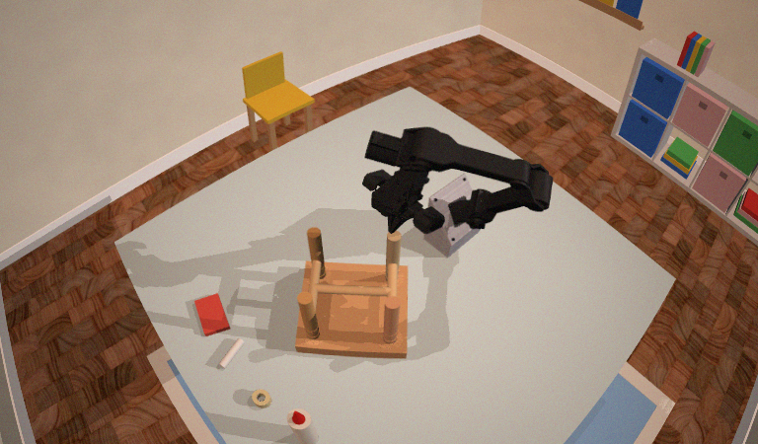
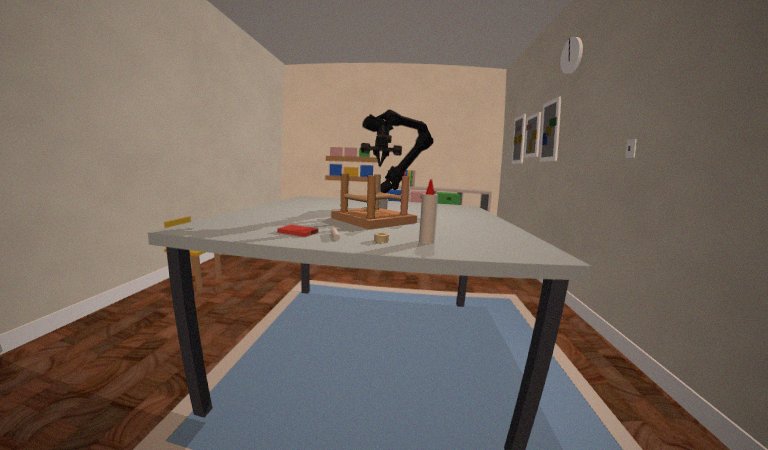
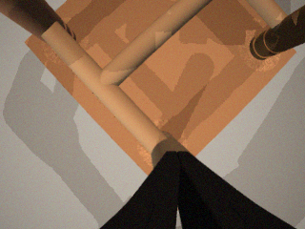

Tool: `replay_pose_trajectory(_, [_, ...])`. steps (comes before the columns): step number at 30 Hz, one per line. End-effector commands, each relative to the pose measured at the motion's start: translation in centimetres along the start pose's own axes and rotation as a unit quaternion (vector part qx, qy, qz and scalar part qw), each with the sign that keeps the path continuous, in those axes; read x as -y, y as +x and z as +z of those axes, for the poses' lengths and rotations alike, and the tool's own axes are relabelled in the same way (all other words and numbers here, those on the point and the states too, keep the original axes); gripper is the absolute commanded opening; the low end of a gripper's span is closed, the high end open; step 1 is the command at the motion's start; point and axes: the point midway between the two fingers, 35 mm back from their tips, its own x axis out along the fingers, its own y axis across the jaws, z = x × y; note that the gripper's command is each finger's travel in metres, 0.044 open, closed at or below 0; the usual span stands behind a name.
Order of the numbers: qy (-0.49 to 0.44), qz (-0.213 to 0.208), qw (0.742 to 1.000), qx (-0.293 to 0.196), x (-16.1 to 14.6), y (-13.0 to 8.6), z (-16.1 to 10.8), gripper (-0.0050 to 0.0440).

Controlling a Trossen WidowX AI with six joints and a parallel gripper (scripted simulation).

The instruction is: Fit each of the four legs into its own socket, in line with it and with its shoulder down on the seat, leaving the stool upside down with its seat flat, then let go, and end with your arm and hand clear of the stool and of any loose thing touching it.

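The wooden stool (image 1: 352, 307) stands upside down on the table with its square seat flat. Four legs stand upright in the seat: back left (image 1: 315, 251), back right (image 1: 393, 259), front left (image 1: 306, 314), front right (image 1: 392, 319). Rungs (image 1: 351, 290) join them. My gripper (image 1: 394, 228) is shut and empty, fingertips together, a little above the top of the back right leg. In the wrist view the shut fingers (image 3: 177, 206) hang over that leg's end (image 3: 162, 149), with the seat (image 3: 159, 57) below. In the exterior view the gripper (image 2: 381, 162) hovers above the stool (image 2: 373, 202).
A red block (image 1: 211, 313), a white stick (image 1: 230, 352), a tape ring (image 1: 261, 395) and a glue bottle (image 1: 300, 420) lie on the table left and in front of the stool. The arm's grey base (image 1: 449, 216) stands behind the stool.
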Motion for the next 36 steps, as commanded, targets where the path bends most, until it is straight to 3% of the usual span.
replay_pose_trajectory(1, [-0.04, 0.015, 0.999, -0.006, -2.5, 0.6, 3.4, 0.0])
replay_pose_trajectory(8, [-0.102, 0.044, 0.994, -0.018, -7.8, 1.9, 8.4, 0.0])
replay_pose_trajectory(10, [-0.102, 0.044, 0.994, -0.018, -7.8, 1.9, 8.4, 0.0])
replay_pose_trajectory(14, [-0.128, 0.058, 0.99, -0.029, -10.8, 2.7, 10.4, 0.0])
replay_pose_trajectory(21, [-0.132, 0.059, 0.989, -0.031, -11.2, 2.9, 10.6, 0.0])
replay_pose_trajectory(25, [-0.14, 0.061, 0.988, -0.033, -11.3, 4.4, 10.0, 0.0])
replay_pose_trajectory(36, [-0.143, 0.061, 0.987, -0.034, -11.3, 5.9, 9.5, 0.0])
